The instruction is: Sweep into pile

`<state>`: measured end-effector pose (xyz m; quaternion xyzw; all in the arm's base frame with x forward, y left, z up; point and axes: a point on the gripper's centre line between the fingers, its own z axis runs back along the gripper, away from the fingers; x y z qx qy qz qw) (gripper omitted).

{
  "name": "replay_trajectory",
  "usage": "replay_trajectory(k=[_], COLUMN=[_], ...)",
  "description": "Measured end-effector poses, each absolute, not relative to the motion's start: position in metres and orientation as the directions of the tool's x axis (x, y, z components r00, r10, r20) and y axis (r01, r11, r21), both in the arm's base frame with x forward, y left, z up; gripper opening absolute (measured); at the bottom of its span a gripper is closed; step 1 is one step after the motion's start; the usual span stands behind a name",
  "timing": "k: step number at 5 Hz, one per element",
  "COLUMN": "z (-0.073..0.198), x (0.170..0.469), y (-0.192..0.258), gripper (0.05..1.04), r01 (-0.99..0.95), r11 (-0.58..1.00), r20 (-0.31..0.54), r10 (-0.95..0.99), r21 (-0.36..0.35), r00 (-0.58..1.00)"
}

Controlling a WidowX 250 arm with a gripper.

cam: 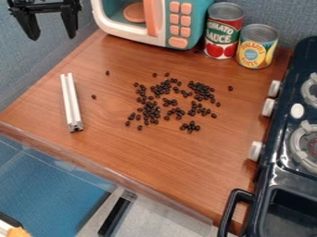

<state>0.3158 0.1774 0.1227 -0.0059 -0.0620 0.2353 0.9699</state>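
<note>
High in the upper left corner hangs the black gripper (52,32), its two fingers spread apart with nothing between them. It is beyond the wooden counter's left edge, clear of the bar and beans. A white and silver metal bar (71,102) lies lengthwise on the left part of the counter. Dark beans (151,110) are scattered in loose clusters around the middle of the counter (123,148). A few single beans lie farther out, two toward the bar and one to the right.
A toy microwave (158,21) stands at the back. Beside it are a red sauce can (223,31) and a yellow pineapple can (256,46). The dark toy stove (278,157) with white knobs runs along the right. A clear ledge lines the front edge.
</note>
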Motion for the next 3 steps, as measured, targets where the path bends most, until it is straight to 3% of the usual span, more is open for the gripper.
replay_trajectory(k=[2,3], z=[0.091,0.09], x=[0.304,0.296], y=[0.158,0.147], gripper=[0.999,1.0], r01=[-0.483,-0.469], r11=[0.875,0.883], r20=[0.051,0.087], r10=[0.484,0.467], r21=[-0.043,0.0], r00=[0.873,0.88])
